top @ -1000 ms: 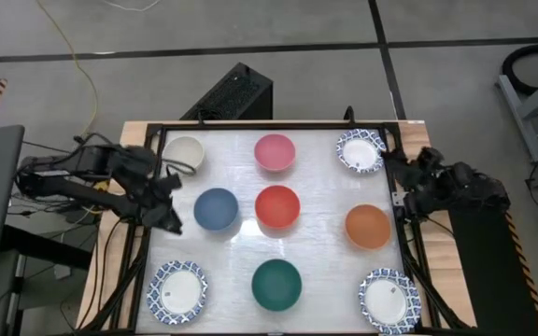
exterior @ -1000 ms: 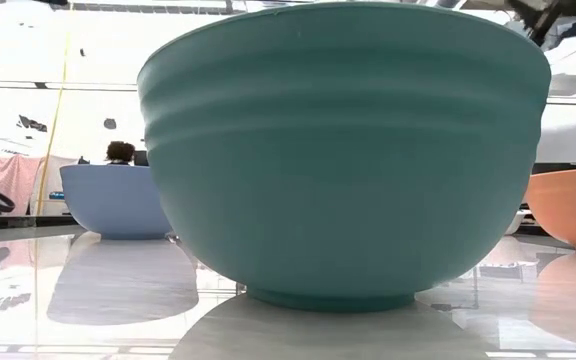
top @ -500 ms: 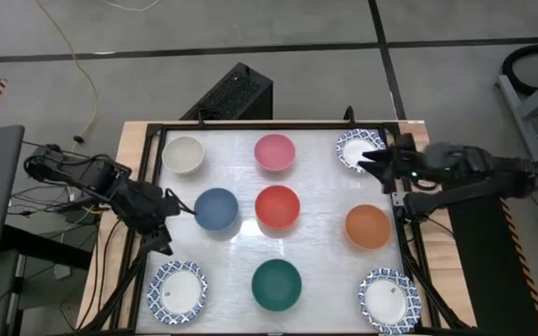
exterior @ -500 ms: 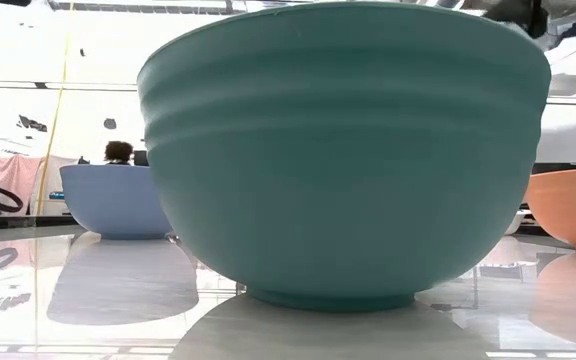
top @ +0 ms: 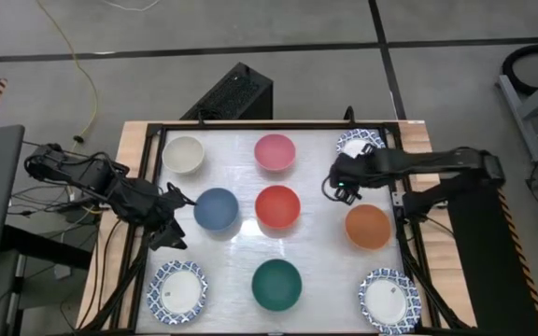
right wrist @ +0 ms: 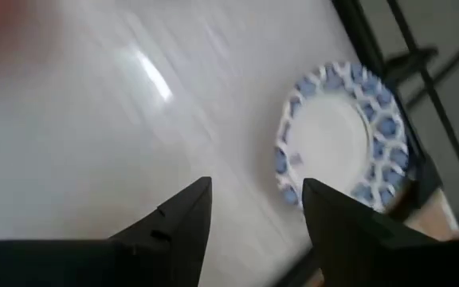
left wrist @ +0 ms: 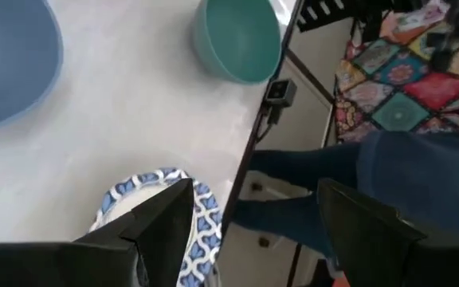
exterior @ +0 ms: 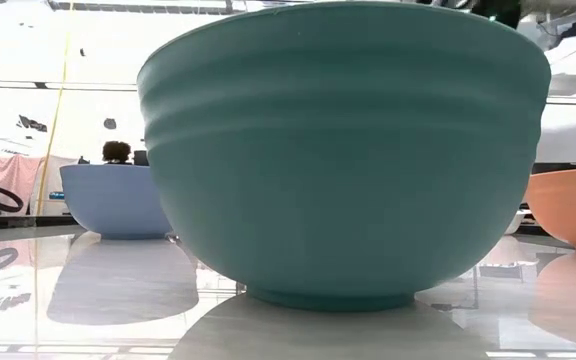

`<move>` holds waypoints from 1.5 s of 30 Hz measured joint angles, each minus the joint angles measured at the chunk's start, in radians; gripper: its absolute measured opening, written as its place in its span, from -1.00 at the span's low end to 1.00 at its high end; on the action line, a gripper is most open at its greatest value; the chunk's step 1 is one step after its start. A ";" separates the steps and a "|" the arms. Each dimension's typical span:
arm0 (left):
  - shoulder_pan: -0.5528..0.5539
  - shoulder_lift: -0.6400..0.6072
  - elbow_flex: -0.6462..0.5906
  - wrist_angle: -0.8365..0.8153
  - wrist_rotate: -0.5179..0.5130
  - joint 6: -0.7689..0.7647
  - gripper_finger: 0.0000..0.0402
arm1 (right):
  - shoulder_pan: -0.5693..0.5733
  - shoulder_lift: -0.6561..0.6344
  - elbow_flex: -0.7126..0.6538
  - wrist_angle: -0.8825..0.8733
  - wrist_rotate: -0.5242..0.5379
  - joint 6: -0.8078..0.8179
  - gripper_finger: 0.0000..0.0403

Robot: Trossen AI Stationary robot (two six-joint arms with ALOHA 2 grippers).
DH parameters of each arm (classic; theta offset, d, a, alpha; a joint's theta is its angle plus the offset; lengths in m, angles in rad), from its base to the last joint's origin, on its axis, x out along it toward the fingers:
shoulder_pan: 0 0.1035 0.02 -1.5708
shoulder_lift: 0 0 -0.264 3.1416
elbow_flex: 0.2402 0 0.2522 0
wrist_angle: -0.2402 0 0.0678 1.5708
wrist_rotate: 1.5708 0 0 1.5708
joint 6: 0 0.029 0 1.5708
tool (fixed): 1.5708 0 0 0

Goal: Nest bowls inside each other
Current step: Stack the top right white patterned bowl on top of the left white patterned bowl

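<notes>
Nine bowls stand apart on their bases on the white table. At the far side are cream [top: 183, 154], pink [top: 275, 152] and a blue-rimmed white bowl [top: 355, 143]. In the middle are blue [top: 217, 210], red [top: 277, 207] and orange [top: 368, 226]. At the near side are blue-rimmed white [top: 177, 291], green [top: 276, 285] and blue-rimmed white [top: 389, 299]. My left gripper [top: 171, 222] hangs open left of the blue bowl, above the table's left edge. My right gripper [top: 344, 184] hangs open above bare table between the red, orange and far right bowls. In the right wrist view, my right gripper [right wrist: 257, 187] holds nothing.
A black frame [top: 152, 187] runs around the table top. Beyond the table's near edge, a person's legs in jeans [left wrist: 357, 179] show in the left wrist view. The green bowl [exterior: 343, 150] fills the low view, with the blue [exterior: 118, 200] and orange [exterior: 573, 205] bowls behind.
My right arm has swung in from beyond the table's right edge toward the table's middle and tipped its gripper downward, staying open. My left gripper has swung a little toward the near edge beside the blue bowl. No bowl has moved.
</notes>
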 joint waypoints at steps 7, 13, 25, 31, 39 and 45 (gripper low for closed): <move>0.000 -0.002 0.000 0.086 -0.019 0.007 0.28 | -0.089 0.112 -0.001 0.028 -0.005 -0.017 0.08; 0.002 -0.019 0.000 0.157 -0.037 0.028 0.28 | -0.155 0.104 -0.110 0.167 -0.026 -0.054 0.08; 0.041 -0.037 0.000 0.156 -0.095 0.059 0.28 | -0.272 0.109 -0.346 0.412 -0.057 -0.129 0.08; 0.082 -0.037 0.000 0.152 -0.097 0.099 0.28 | -0.311 0.149 -0.365 0.400 -0.012 -0.110 -0.12; 0.130 -0.037 0.000 0.141 -0.170 0.137 0.28 | -0.322 0.195 -0.346 0.402 -0.091 -0.132 -0.93; 0.175 -0.037 -0.001 0.113 -0.244 0.129 0.28 | -0.244 0.137 -0.241 0.337 -0.104 -0.135 -0.97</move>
